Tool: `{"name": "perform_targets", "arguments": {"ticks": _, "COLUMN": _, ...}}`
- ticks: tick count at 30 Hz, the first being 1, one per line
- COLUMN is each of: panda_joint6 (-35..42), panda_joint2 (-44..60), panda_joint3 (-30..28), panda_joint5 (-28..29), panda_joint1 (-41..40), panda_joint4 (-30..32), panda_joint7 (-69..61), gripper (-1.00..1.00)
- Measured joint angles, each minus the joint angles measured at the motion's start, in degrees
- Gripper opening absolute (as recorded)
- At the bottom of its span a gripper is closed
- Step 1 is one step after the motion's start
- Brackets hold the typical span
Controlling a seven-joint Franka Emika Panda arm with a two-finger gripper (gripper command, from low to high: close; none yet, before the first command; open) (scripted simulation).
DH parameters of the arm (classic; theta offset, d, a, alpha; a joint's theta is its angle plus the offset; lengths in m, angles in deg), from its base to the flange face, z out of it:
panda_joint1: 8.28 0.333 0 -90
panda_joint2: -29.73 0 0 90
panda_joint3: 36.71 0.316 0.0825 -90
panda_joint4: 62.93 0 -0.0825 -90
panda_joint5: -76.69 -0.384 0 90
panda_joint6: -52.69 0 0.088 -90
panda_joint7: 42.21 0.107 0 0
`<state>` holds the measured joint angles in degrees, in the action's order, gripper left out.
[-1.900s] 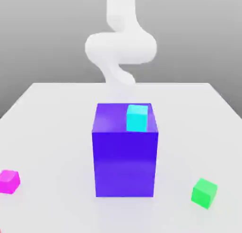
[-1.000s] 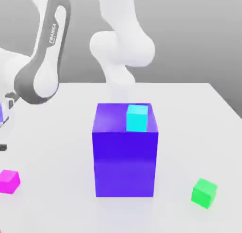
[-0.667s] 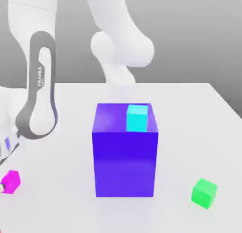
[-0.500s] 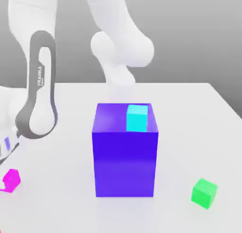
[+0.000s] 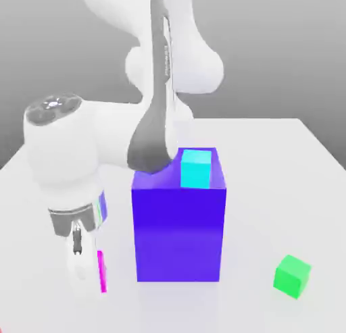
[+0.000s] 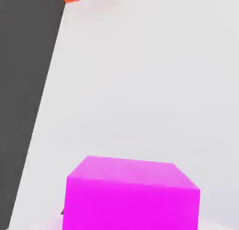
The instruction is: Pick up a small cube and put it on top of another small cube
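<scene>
The small bright magenta-pink cube [image 5: 101,271] is gripped in the closed tool [image 5: 91,271], above the white desk [image 5: 284,163] just beside the big blue-purple block [image 5: 179,234] on the exterior view's left. Being a cube it has no long axis. In the exterior view it shows as a thin upright strip, the rest hidden behind the white finger [image 5: 80,267]; in the hand view its lower part is cut off.

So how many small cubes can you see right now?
3. The magenta cube is in the gripper, beside the big blue block; the cyan cube sits on that block; the green cube is on the table.
</scene>
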<state>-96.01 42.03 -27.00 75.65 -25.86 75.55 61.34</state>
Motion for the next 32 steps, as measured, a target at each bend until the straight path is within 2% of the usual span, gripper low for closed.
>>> {"name": "perform_targets", "arguments": {"ticks": 8, "panda_joint6": 4.0, "panda_joint2": -2.0, "panda_joint3": 11.1, "panda_joint5": 0.9, "panda_joint1": 12.1, "panda_joint4": -0.8, "panda_joint7": 4.3, "gripper": -1.0}}
{"name": "perform_targets", "arguments": {"ticks": 12, "panda_joint6": 2.5, "panda_joint2": -5.2, "panda_joint3": 16.3, "panda_joint5": 2.2, "panda_joint1": 18.5, "panda_joint4": 2.8, "panda_joint7": 11.3, "gripper": -1.0}}
{"name": "perform_targets", "arguments": {"ticks": 15, "panda_joint6": -1.3, "panda_joint2": -7.2, "panda_joint3": 17.0, "panda_joint5": 4.7, "panda_joint1": 20.9, "panda_joint4": 7.1, "panda_joint7": 18.1, "gripper": -1.0}}
{"name": "perform_targets", "arguments": {"ticks": 21, "panda_joint6": -9.2, "panda_joint2": 0.9, "panda_joint3": 12.4, "panda_joint5": 14.1, "panda_joint1": 24.1, "panda_joint4": 7.4, "panda_joint7": 26.0, "gripper": -1.0}}
{"name": "perform_targets", "arguments": {"ticks": 22, "panda_joint6": -10.3, "panda_joint2": 2.3, "panda_joint3": 11.3, "panda_joint5": 15.6, "panda_joint1": 24.9, "panda_joint4": 7.3, "panda_joint7": 27.1, "gripper": 1.0}}
{"name": "perform_targets", "arguments": {"ticks": 28, "panda_joint6": -10.9, "panda_joint2": 3.0, "panda_joint3": 10.8, "panda_joint5": 16.4, "panda_joint1": 25.3, "panda_joint4": 7.3, "panda_joint7": 27.6, "gripper": 1.0}}
{"name": "perform_targets", "arguments": {"ticks": 32, "panda_joint6": -7.2, "panda_joint2": -1.5, "panda_joint3": 13.4, "panda_joint5": 11.5, "panda_joint1": 23.6, "panda_joint4": 7.6, "panda_joint7": 24.1, "gripper": 1.0}}
